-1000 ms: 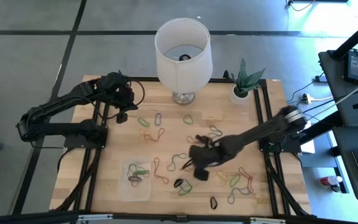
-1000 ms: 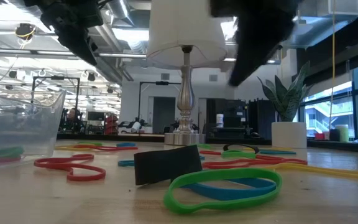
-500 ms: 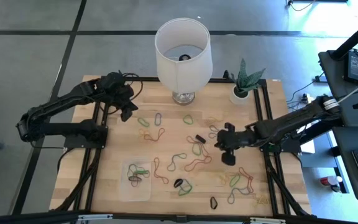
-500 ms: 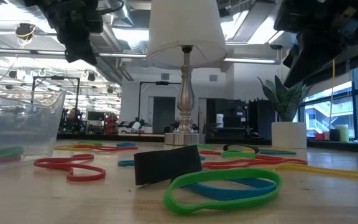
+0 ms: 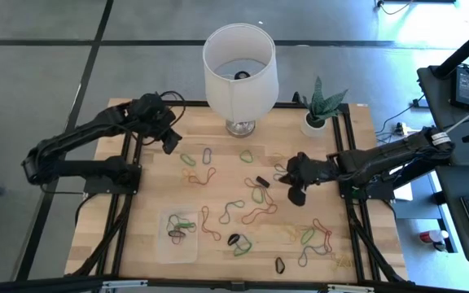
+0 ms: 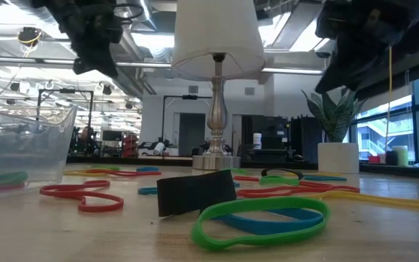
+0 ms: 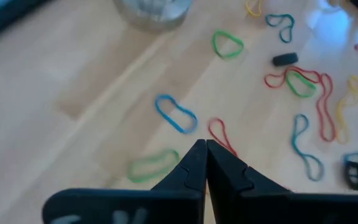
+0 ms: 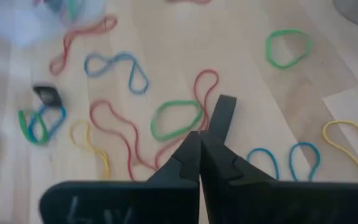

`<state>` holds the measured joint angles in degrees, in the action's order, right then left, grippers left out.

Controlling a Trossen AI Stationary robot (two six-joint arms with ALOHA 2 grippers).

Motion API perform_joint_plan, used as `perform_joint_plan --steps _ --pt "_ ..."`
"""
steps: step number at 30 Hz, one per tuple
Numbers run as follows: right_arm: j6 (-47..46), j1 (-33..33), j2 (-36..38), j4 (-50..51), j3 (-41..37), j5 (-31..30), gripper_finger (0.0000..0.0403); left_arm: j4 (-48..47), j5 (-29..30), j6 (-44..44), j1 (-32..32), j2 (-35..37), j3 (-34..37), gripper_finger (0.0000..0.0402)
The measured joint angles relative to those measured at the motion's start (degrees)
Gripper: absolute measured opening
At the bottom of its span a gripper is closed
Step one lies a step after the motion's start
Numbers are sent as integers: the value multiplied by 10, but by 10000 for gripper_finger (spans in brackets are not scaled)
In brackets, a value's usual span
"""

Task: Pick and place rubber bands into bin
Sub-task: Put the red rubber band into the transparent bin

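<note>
Many rubber bands [image 5: 233, 210] in red, green, blue and yellow lie loose over the middle of the wooden table. The clear bin [image 5: 167, 254] stands near the front left with a few bands inside; it also shows in the low view as the bin [image 6: 28, 149]. My left gripper [image 5: 170, 145] hangs shut above the far left of the table, beside a green band, holding nothing. My right gripper [image 5: 296, 196] hangs shut above the right centre, by a blue band, also holding nothing.
A white lamp [image 5: 238, 61] stands at the far centre and a potted plant [image 5: 316, 120] at the far right. A small black block [image 5: 261, 181] lies among the bands, and a black clip [image 5: 280, 264] lies near the front edge.
My right gripper has swung from just right of the bin toward the table's right and far side, staying shut and clear of the table. My left gripper has rolled about its own axis without shifting place.
</note>
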<state>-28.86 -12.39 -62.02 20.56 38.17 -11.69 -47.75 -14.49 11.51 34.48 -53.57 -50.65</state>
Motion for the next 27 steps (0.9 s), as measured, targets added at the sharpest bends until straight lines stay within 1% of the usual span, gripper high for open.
perform_joint_plan --steps 3,5,9,13,18,22,25,27 --pt "-9 2 0 2 0 0 2 32 -12 -67 -4 -10 0 1" --pt "-6 2 0 8 0 0 2 45 -7 -90 -22 -24 0 2" --pt "4 2 0 8 0 2 2 22 41 -110 -77 -75 -9 1" --pt "-28 2 0 13 0 -4 3 -23 104 -146 -145 -142 -33 2" --pt "-39 2 0 30 0 -7 3 -39 175 -135 -226 -197 -43 1" --pt "-40 2 0 59 0 -8 3 -37 183 -132 -285 -228 -43 5" --pt "-36 2 0 72 0 -8 3 -10 216 -126 -318 -254 -43 21" --pt "-25 2 0 79 0 -9 3 20 224 -109 -332 -276 -43 39"
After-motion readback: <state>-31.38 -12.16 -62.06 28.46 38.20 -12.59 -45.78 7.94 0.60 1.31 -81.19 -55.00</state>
